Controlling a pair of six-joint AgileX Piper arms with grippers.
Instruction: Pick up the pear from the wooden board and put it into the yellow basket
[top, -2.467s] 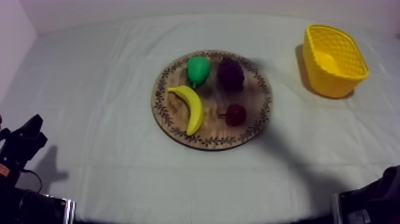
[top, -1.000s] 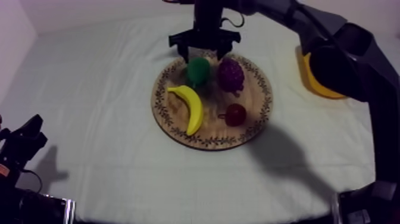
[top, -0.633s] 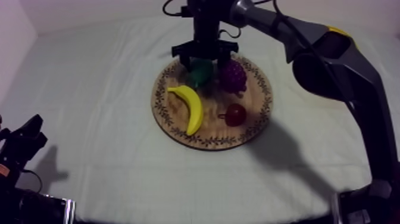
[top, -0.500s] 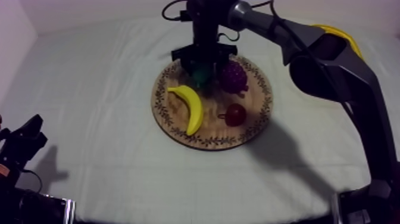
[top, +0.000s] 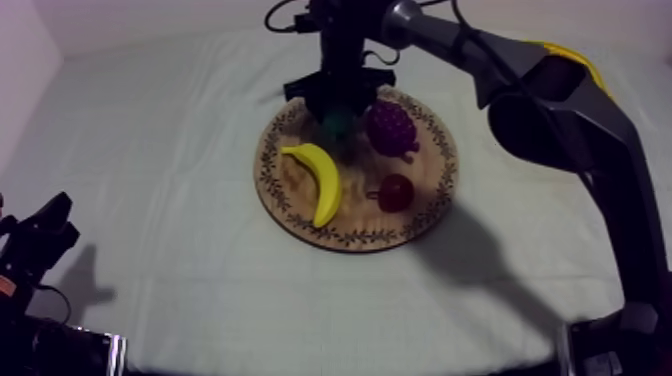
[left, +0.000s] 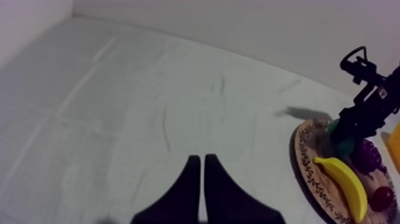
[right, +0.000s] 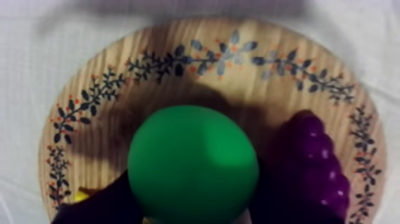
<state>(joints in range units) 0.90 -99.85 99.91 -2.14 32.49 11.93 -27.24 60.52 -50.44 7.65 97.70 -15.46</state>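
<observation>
Creased cloth (top: 150, 200); patterned wooden board (right: 220, 53), smooth pear (right: 193, 164).

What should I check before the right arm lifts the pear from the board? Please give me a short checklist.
1. Right gripper on the pear: ok, one finger at each side, closed on it.
2. Bunch of grapes free of the grip: cannot tell, it lies very close to one finger.
3. Banana clear of the gripper: ok, apart on the wooden board.
4. Yellow basket ready: cannot tell, the right arm hides most of it.
5. Left gripper out of the way: ok, shut, over bare cloth.
</observation>
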